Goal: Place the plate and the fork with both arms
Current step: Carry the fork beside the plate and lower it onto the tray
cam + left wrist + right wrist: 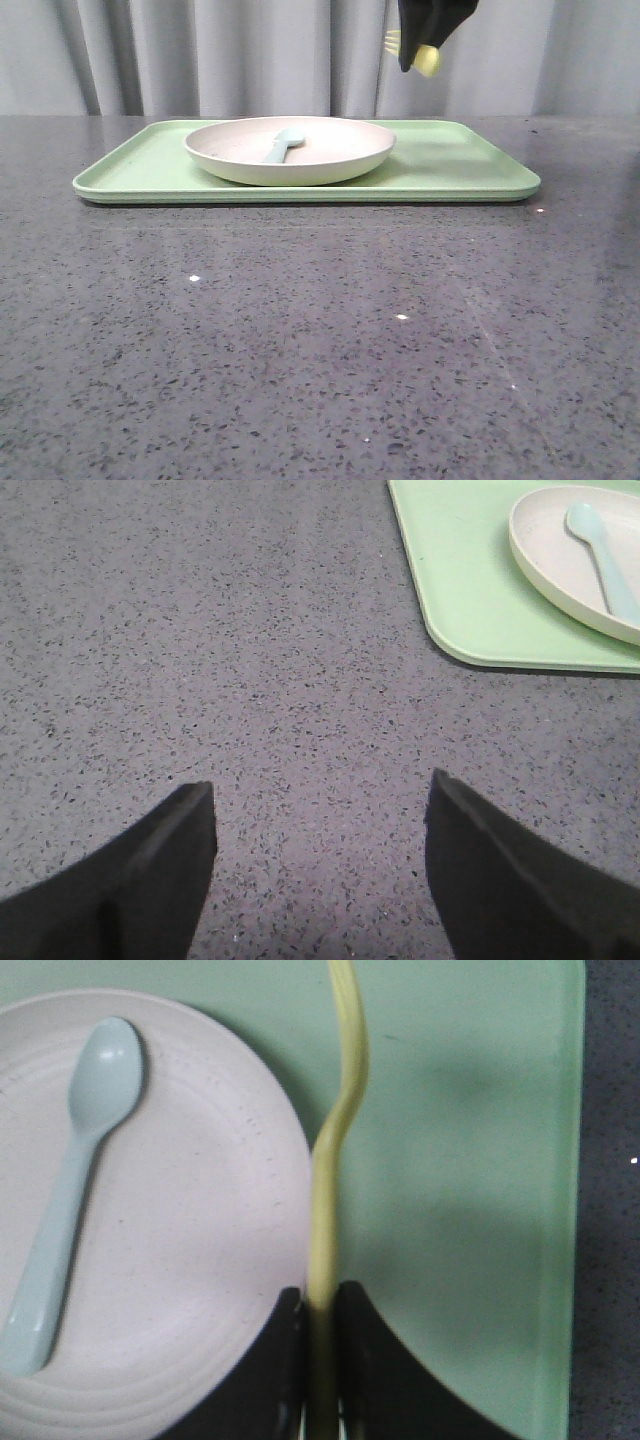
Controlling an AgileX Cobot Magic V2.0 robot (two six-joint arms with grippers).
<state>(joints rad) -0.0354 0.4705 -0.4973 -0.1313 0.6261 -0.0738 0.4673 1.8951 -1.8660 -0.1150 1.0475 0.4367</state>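
The off-white plate (290,150) sits on the light green tray (460,165), left of its middle, with a pale blue spoon (283,146) lying in it. My right gripper (415,55) is shut on the yellow fork (425,58) and holds it high above the tray, just right of the plate. In the right wrist view the fork (335,1160) runs edge-on between the closed fingers (355,1360), over the plate's rim (200,1210). My left gripper (320,820) is open and empty over bare table, apart from the tray's corner (450,610) and the plate (560,560).
The tray's right third (470,1210) is bare green surface. The speckled grey table (300,330) stretches in front of the tray. A grey curtain (250,50) hangs behind the table.
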